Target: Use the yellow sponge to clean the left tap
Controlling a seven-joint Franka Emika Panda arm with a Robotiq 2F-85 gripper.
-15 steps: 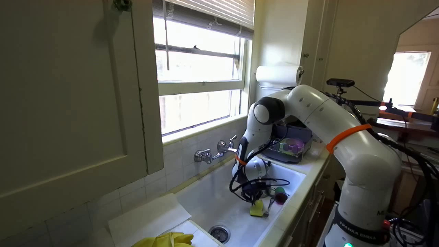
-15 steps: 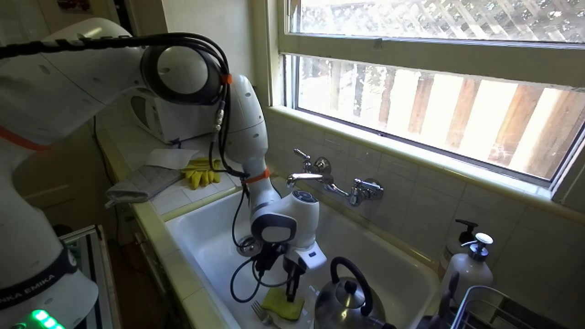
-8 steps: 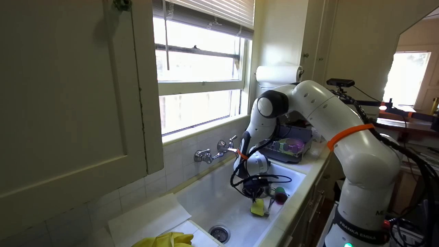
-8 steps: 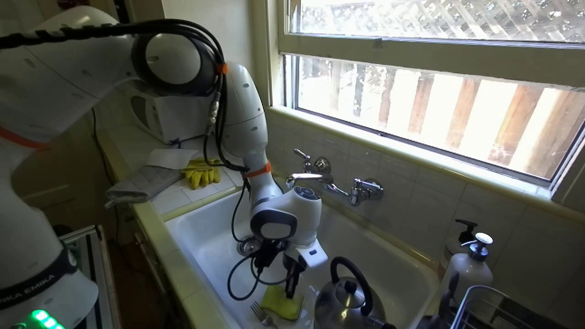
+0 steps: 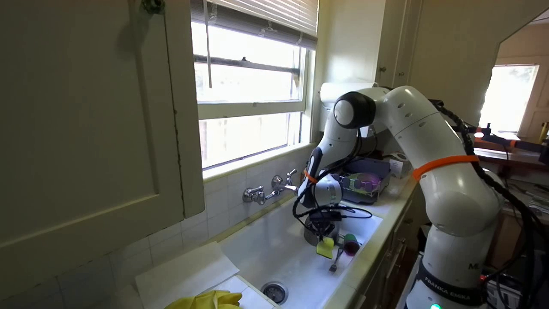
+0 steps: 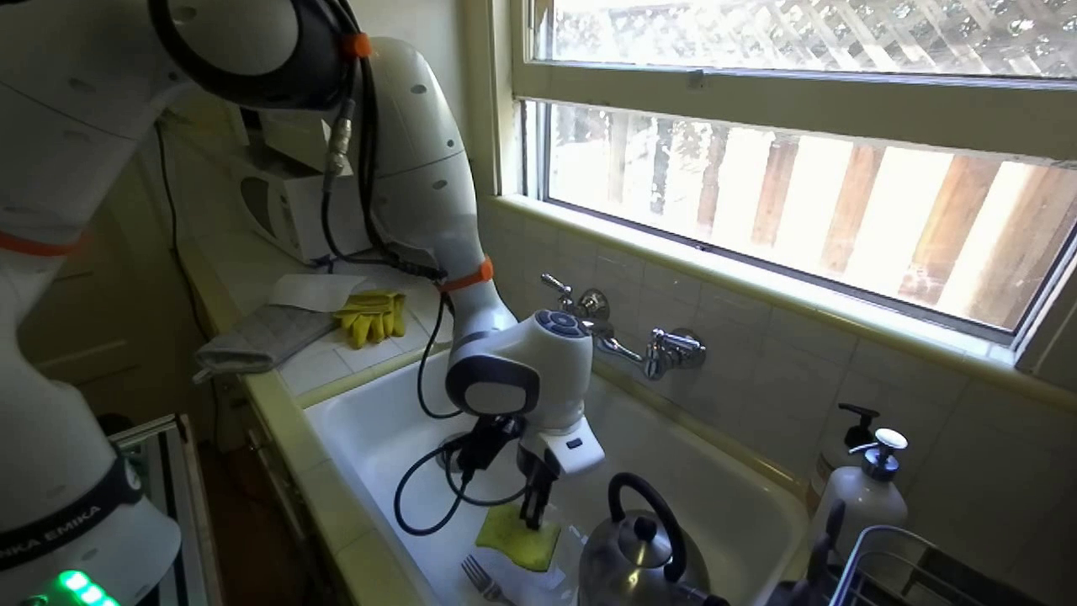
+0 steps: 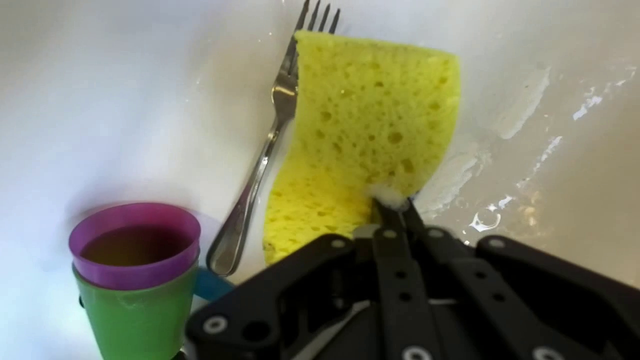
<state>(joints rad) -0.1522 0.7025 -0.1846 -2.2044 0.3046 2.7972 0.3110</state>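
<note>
Yellow sponge point(image 7: 375, 110); tight in pincer point(image 7: 394, 204)

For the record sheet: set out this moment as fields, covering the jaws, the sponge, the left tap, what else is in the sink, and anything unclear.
Jaws: shut on an edge of the yellow sponge
Sponge shape: bent; seemingly clear of the sink floor
Left tap: sponge apart from it
Also in sink: fork; purple cup nested in green cup; steel kettle
On counter: yellow gloves, grey cloth
Unclear: blue thing by the cups, mostly hidden
</note>
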